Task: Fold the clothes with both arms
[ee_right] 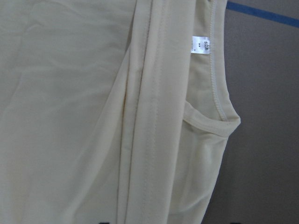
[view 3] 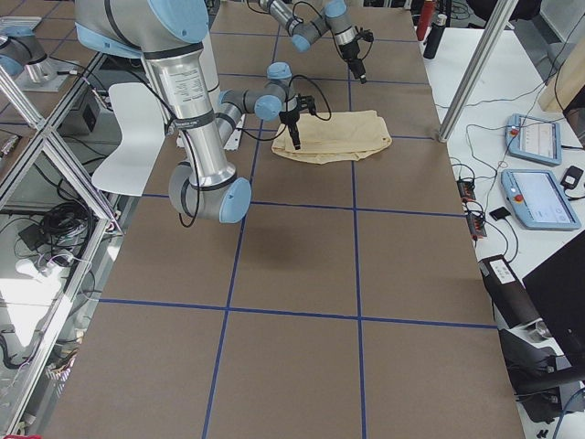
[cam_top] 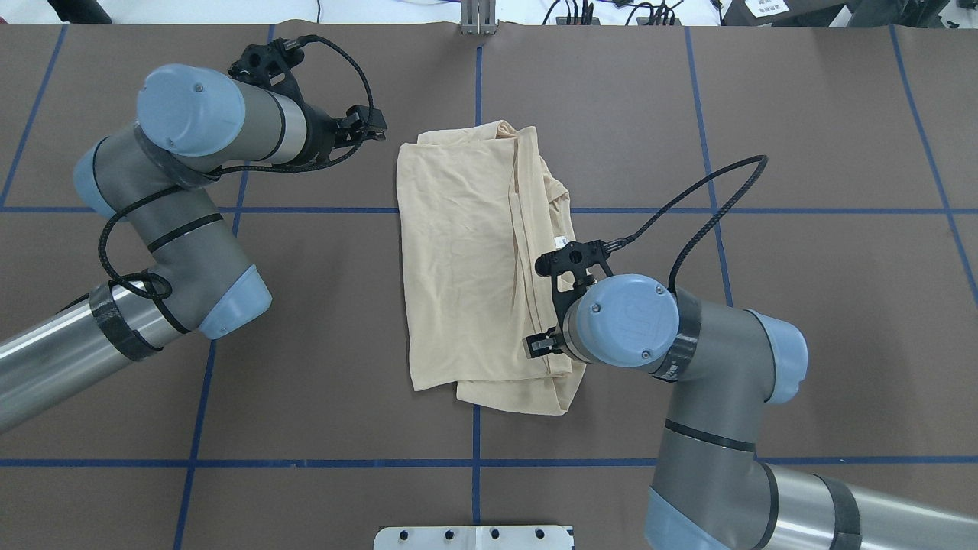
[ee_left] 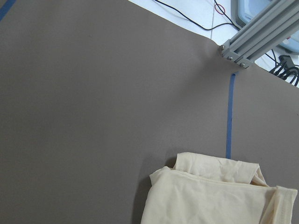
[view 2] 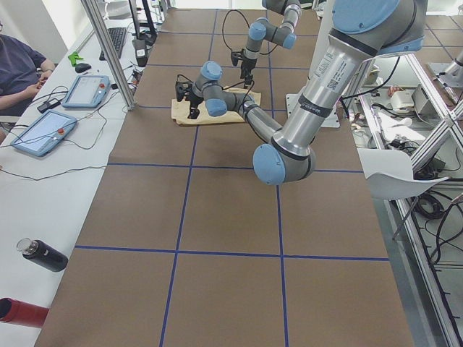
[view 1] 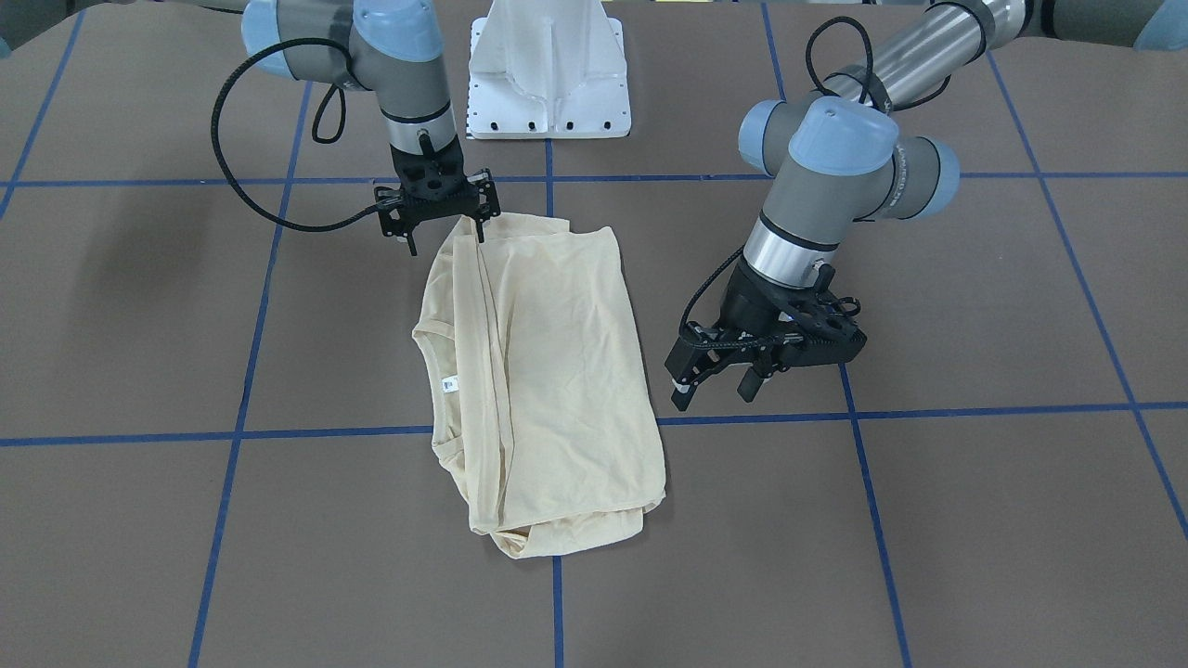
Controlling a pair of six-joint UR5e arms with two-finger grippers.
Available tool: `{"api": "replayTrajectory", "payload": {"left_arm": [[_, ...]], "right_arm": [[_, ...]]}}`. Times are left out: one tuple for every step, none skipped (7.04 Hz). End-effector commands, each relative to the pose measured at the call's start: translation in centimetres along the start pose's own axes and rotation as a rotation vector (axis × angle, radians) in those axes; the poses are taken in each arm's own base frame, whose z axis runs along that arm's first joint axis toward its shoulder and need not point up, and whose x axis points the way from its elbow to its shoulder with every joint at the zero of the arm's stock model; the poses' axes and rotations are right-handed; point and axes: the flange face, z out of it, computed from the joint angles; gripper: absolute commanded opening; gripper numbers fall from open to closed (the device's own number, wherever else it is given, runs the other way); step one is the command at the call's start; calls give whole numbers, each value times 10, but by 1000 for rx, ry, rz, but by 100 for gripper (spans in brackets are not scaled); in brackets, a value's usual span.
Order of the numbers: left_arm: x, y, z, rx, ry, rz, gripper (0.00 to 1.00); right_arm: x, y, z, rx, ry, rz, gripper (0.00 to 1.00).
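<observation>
Brown table cover [view 1: 835,557] with blue tape lines [view 1: 186,437] lies nearest you; the folded cream-yellow shirt [view 1: 557,371] rests at its centre. Beside it hovers the black left gripper [view 1: 715,391], fingers spread; the black right gripper [view 1: 445,238], also spread, is at its far corner, before the white pedestal base [view 1: 548,74].

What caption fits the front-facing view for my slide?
Both grippers open: right gripper at the robot-side corner of the folded cream shirt, left gripper hovering beside it.
</observation>
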Motion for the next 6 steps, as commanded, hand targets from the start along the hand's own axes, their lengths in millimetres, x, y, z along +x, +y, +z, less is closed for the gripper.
{"api": "replayTrajectory", "payload": {"left_arm": [[-4,3,3,-5,-8,0,100],[-4,3,4,-5,-9,0,100],[-5,2,5,-5,-12,-1,100],[-5,2,5,-5,-12,-1,100],[-5,4,5,-8,-12,0,100],[-5,4,5,-8,-10,0,100]], "right_arm": [[-30,12,13,10,14,-54,71],[-34,24,20,12,29,-72,56],[-40,34,31,21,55,-91,49],[-42,40,38,22,67,-102,42],[-41,41,39,19,71,-102,30],[-41,41,38,19,71,-105,13]]}}
